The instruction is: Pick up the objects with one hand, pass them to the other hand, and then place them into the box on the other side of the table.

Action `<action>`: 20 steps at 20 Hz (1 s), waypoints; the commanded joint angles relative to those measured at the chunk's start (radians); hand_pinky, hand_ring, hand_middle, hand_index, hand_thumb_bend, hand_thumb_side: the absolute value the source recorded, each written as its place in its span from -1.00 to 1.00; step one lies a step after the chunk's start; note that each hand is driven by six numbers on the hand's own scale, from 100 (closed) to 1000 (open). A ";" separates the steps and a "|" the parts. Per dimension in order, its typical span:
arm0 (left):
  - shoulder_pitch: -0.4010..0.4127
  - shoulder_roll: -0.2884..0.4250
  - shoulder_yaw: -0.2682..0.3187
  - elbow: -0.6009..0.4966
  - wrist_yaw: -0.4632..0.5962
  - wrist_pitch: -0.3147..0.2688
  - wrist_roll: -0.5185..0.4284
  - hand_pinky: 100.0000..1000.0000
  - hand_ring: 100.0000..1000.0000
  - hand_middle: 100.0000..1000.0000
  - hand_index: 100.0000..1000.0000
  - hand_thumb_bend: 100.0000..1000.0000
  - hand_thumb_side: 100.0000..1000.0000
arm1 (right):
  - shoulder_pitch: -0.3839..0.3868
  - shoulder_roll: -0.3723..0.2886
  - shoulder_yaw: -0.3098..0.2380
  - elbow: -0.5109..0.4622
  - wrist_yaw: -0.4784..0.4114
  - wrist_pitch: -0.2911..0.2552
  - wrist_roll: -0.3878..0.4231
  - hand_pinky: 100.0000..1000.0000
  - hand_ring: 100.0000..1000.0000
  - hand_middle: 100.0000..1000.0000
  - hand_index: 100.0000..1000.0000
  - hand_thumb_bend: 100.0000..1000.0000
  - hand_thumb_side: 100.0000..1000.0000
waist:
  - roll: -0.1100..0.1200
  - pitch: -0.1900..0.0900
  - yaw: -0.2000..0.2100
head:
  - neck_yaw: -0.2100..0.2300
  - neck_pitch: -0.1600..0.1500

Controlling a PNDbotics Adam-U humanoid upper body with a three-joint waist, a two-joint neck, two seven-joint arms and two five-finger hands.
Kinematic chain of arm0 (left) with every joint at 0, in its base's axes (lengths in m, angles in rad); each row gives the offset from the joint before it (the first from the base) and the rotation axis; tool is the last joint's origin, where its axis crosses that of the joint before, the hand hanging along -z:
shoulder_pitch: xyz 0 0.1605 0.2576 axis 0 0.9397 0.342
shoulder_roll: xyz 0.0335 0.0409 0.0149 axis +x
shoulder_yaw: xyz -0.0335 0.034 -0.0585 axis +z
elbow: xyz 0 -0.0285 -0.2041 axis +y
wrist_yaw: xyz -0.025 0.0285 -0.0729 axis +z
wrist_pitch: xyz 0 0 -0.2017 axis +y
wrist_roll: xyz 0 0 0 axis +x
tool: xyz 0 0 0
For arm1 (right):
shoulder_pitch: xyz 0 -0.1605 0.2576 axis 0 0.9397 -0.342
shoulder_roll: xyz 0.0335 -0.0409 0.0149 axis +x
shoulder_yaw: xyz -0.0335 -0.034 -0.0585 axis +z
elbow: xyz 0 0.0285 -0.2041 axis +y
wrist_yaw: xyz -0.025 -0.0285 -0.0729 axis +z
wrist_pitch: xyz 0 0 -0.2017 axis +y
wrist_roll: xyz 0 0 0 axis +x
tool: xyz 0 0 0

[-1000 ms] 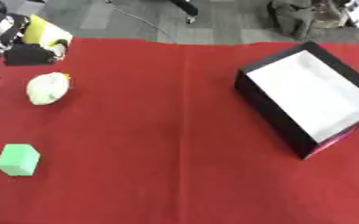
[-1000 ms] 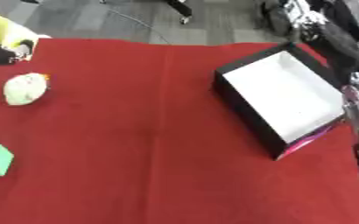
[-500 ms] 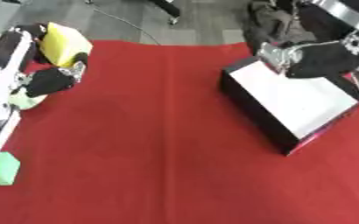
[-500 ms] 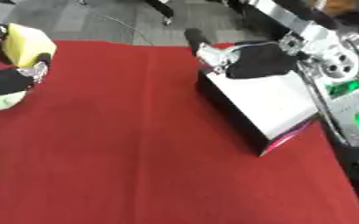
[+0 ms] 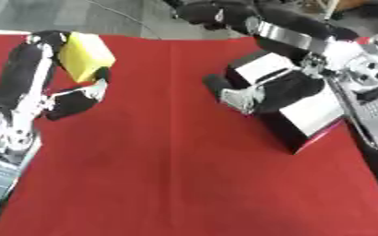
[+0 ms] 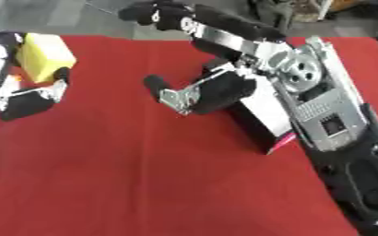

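The left hand comes in along the left edge of the red tablecloth, its long black fingers reaching up the view and its thumb bent in from below. Between them sits a yellow block, a boxy thing with a pale top face: the fingertips curl over its upper left corner and the tip of the thumb touches its lower right edge, so the hand pinches the block between fingers and thumb. The block is lifted clear of the cloth. To the right, well apart from the block across a bare stretch of red cloth, the right hand hangs in front of the box. Its fingers stretch up and to the left, straight and apart from the thumb, which points left and low toward the middle of the table; nothing lies between them, and the hand stands spread wide and empty. The box, black-walled with a white floor, lies below and to the left of that palm, partly hidden by it, with a pink strip at its near corner.
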 commanded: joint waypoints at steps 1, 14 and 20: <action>-0.006 -0.002 -0.012 -0.019 -0.025 -0.031 0.002 0.13 -0.18 -0.14 0.16 -1.00 -0.58 | -0.027 0.008 0.009 -0.019 0.013 0.008 0.011 0.96 1.00 1.00 1.00 -1.00 -0.67 | 0.003 -0.022 -0.001 | -0.010 -0.003; -0.002 -0.043 -0.062 -0.021 -0.086 -0.107 -0.041 0.13 -0.18 -0.16 0.15 -1.00 -0.62 | -0.085 0.061 0.061 -0.019 0.166 0.087 -0.005 0.88 1.00 0.85 0.92 -1.00 -1.00 | 0.002 -0.024 -0.003 | -0.035 -0.005; -0.005 -0.052 -0.067 -0.034 -0.140 -0.140 -0.025 0.14 -0.19 -0.18 0.14 -1.00 -0.63 | -0.102 0.077 0.085 0.005 0.233 0.101 0.033 0.89 1.00 0.82 0.90 -1.00 -1.00 | 0.001 -0.026 -0.001 | -0.035 0.001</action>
